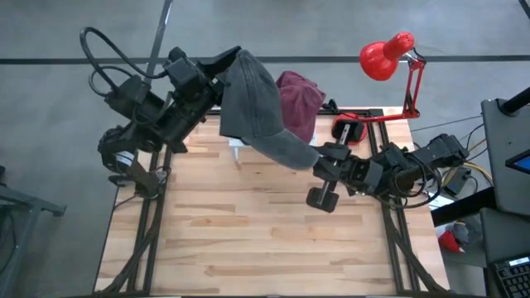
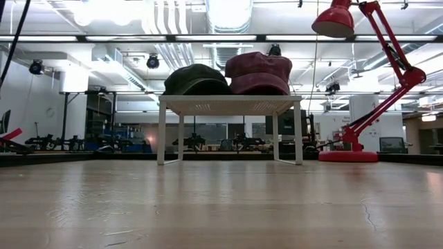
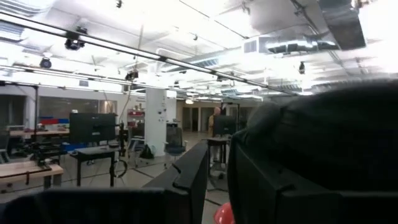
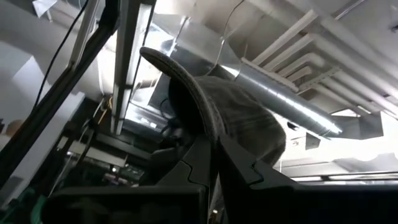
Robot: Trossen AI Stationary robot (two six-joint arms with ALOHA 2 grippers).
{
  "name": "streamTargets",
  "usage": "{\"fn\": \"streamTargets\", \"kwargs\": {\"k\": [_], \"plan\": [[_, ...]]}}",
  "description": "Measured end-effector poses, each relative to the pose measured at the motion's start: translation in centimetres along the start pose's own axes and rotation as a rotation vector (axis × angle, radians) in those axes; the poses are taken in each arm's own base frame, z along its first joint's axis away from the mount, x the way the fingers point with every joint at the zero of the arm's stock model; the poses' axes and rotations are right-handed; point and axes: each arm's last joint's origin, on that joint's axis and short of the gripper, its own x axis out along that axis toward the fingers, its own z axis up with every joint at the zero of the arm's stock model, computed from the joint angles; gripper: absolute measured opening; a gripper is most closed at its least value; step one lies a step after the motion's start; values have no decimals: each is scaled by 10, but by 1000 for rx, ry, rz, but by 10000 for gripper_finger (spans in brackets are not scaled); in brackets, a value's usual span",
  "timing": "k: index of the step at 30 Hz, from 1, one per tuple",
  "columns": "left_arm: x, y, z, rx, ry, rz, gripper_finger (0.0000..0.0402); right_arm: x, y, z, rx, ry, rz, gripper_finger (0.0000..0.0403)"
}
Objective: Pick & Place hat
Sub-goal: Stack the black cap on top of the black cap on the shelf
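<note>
The right arm holds the grey hat [image 1: 257,103] up in the air above the back of the tabletop [image 1: 248,223]. The right claw [image 1: 325,157] is pressed together on the brim, its fingers [image 4: 208,155] pinching the curved edge. The left claw [image 1: 217,81] is beside the crown; its fingers [image 3: 193,177] stand partly apart with nothing between them. Held at one end, the hat keeps its shape rather than sagging, which probably helps in setting it down squarely.

Below and behind it is a small white rack [image 2: 230,105] that already carries a maroon hat [image 2: 258,73] and a dark hat [image 2: 196,79] side by side. A red lamp [image 1: 389,56] stands at the tabletop's back right corner.

The carry looks about midway, with the placing still to come.
</note>
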Motion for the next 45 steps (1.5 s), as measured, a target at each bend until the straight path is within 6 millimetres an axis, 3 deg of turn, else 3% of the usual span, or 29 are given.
{"fn": "streamTargets", "kwargs": {"k": [12, 18, 22, 33, 45], "plan": [[1, 5, 5, -43, -34, 30, 96, 0, 7, -11, -156, 87, -16, 13], [-4, 0, 5, 138, -21, 0, 97, 1, 3, -5, -240, 75, -39, 13], [-7, 1, 8, 166, -21, -4, 97, 4, -1, -1, -259, 71, -60, 13], [-8, 5, 7, 360, 89, 144, 97, 5, -5, 4, -286, 62, -76, 13], [-18, 35, 33, 319, 107, 315, 97, 5, -5, 4, -294, 63, -72, 13]]}}
